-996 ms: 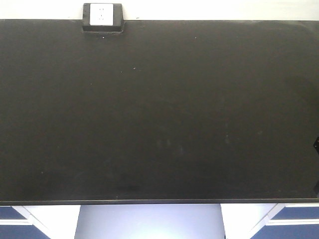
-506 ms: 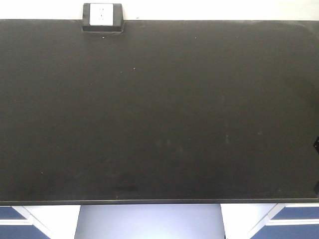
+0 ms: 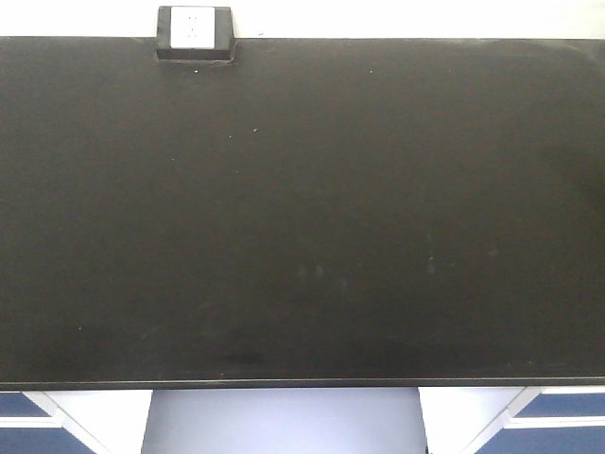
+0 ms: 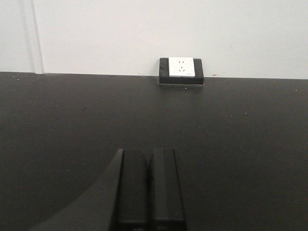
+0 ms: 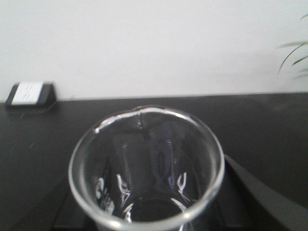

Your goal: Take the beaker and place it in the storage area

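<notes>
The beaker [image 5: 149, 163] is clear glass with white marks and fills the right wrist view, mouth toward the camera. My right gripper [image 5: 147, 214] is shut on it, with dark fingers [image 5: 250, 192] at both sides, and holds it over the storage area benchtop [image 5: 269, 125]. In the front view the storage area [image 3: 302, 208] is bare, and neither the beaker nor a gripper shows there. My left gripper [image 4: 149, 159] is shut and empty above the benchtop [image 4: 72, 110].
A small black box with a white socket face [image 3: 194, 33] stands at the back edge; it also shows in the left wrist view [image 4: 182, 71] and the right wrist view [image 5: 30, 94]. A white wall is behind. Plant leaves [image 5: 294, 53] are at far right. Blue cabinets [image 3: 558, 416] are below the front edge.
A small dark part at the right edge of the front view has gone out of view. The benchtop looks the same.
</notes>
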Available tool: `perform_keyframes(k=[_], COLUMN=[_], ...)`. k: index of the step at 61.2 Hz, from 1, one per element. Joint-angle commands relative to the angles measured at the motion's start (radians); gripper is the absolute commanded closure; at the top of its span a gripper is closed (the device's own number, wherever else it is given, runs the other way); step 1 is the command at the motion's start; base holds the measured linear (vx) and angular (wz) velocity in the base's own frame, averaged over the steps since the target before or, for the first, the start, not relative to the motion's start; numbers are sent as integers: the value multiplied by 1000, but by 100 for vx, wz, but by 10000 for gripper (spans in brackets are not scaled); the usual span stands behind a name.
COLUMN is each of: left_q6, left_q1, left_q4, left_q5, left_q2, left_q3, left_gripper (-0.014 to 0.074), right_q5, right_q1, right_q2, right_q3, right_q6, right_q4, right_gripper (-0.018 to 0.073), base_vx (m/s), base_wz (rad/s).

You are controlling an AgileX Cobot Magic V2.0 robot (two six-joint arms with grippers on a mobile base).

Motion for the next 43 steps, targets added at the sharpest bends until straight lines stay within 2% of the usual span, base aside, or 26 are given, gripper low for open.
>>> perform_keyframes(k=[1,6,11,18,25,35,38,43], left_q6=[-6,-6,-6,-6,-6,-6,-6,-6], left_q1=[-8,-8,-8,-8,-8,-8,-8,-8], left_q4=[-5,-5,-5,-5,-5,-5,-5,-5], left_q5=[-85,-85,-85,-85,-85,-85,-85,-85], left_q2=[-17,-17,-17,-17,-17,-17,-17,-17], left_q3=[22,22,22,22,22,22,22,22], left_gripper=[605,605,605,605,605,605,605,605], right_q5=[-263,-380,-428,-441,-519,-845,-962,-1109], right_q1=[-2,-2,-2,-1,-1,-1,-1,-1], right_q2=[130,278,451,647,830,1078,1157,1288], right_q3=[-33,-35,-62,-130,-198,-261,-284,-328], right_q6=[-9,-7,-6,41,215,573,621,624], right_q4=[5,-3,-47,-226,-484,-953,-1082,-1197], right_gripper=[559,559,559,559,559,559,559,559], base_vx=[0,0,0,0,0,0,0,0], base_wz=[0,0,0,0,0,0,0,0])
